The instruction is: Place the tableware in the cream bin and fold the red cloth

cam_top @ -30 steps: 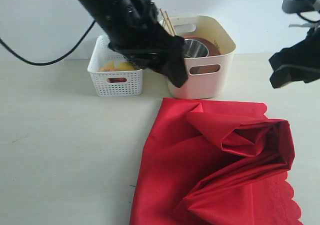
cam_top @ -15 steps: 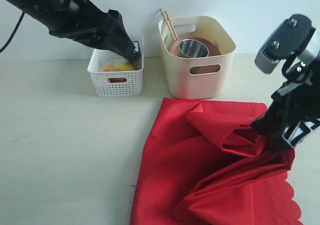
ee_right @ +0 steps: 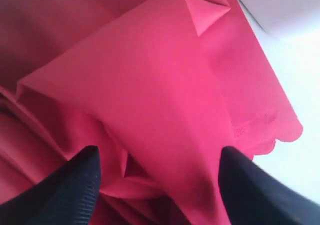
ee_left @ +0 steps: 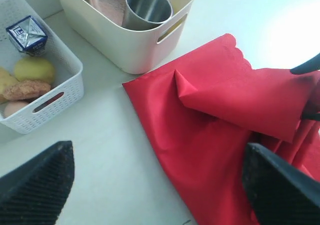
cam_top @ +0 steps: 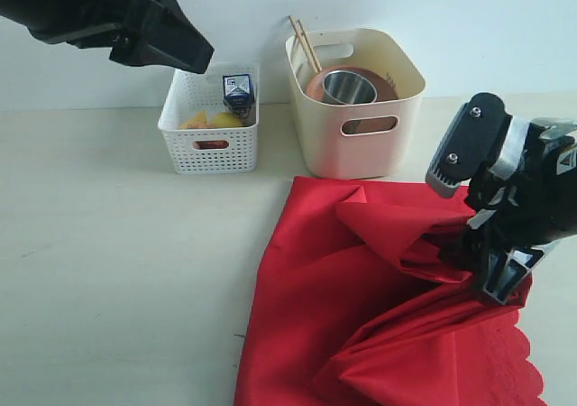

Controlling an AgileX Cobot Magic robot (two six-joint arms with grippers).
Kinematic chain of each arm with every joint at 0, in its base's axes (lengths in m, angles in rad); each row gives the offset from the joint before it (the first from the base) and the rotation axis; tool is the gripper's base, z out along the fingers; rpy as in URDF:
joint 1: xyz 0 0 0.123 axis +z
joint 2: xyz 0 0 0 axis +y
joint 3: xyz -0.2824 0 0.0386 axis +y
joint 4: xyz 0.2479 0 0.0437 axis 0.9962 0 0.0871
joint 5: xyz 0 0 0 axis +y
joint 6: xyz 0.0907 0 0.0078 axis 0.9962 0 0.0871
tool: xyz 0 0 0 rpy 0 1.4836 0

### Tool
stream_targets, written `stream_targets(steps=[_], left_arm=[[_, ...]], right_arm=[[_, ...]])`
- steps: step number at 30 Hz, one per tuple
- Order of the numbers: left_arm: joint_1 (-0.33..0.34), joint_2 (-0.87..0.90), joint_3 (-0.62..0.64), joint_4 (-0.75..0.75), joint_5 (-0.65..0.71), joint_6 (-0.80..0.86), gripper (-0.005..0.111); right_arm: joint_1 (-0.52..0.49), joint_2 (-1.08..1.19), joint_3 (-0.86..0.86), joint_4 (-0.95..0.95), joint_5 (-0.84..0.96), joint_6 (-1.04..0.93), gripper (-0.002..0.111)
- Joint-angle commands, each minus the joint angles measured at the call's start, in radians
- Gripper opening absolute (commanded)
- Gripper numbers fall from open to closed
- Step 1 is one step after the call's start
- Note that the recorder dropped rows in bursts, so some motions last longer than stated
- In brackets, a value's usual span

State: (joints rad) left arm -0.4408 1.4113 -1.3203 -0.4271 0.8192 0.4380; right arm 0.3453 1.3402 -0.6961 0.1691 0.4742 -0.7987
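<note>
Spread wide at the right gripper [ee_right: 165,185], astride a raised ridge of the red cloth [ee_right: 150,85], with nothing pinched yet. Low over the right part of the heap in the exterior view, close to or touching the fabric; hard to tell which. Spread to the full at the left gripper [cam_top: 176,45] too, empty, high at the far left above the white perforated basket [cam_top: 209,149], well apart from the cloth.

Judging by the look: thin, light, limp fabric with a slight sheen, likely to slide on itself and sag from any single pinch. No weight to fear, nothing to break. Better taken at an edge or corner than mid-ridge: the small turned-over corner at the far edge just beside the cream bin [cam_top: 361,153], or the scalloped hem at the near right. Probably calls for two corners at once, since one lifted point would only drag the bundle.

Lies on the right half of the bench [cam_top: 108,262], flat along its left side, bunched into loose overlapping folds on the right, far edge just in front of the bin.

In the bin, smooth cream plastic with rounded corners and oval handle slots: steel cup [cam_top: 350,87], shiny and cylindrical; brown round plate [ee_left: 107,2] behind it; two wooden chopsticks [cam_top: 302,41] leaning out at the far-left corner. Left of it, in the lattice-walled basket, a blue-white milk carton [cam_top: 238,90] and yellowish food [cam_top: 212,119].
</note>
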Motion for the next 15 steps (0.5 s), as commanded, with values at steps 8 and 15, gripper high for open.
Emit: stream_targets(steps=[8,15], left_arm=[[0.001,-0.01,0.008,-0.005,-0.021,0.006,0.086],[0.001,-0.01,0.019,-0.005,-0.032,0.008,0.086]], right_arm=[[0.003,0.078,-0.021,-0.003,-0.324,0.295,0.005],[-0.079,0.204,-0.178,-0.003,-0.197,0.542,0.0]])
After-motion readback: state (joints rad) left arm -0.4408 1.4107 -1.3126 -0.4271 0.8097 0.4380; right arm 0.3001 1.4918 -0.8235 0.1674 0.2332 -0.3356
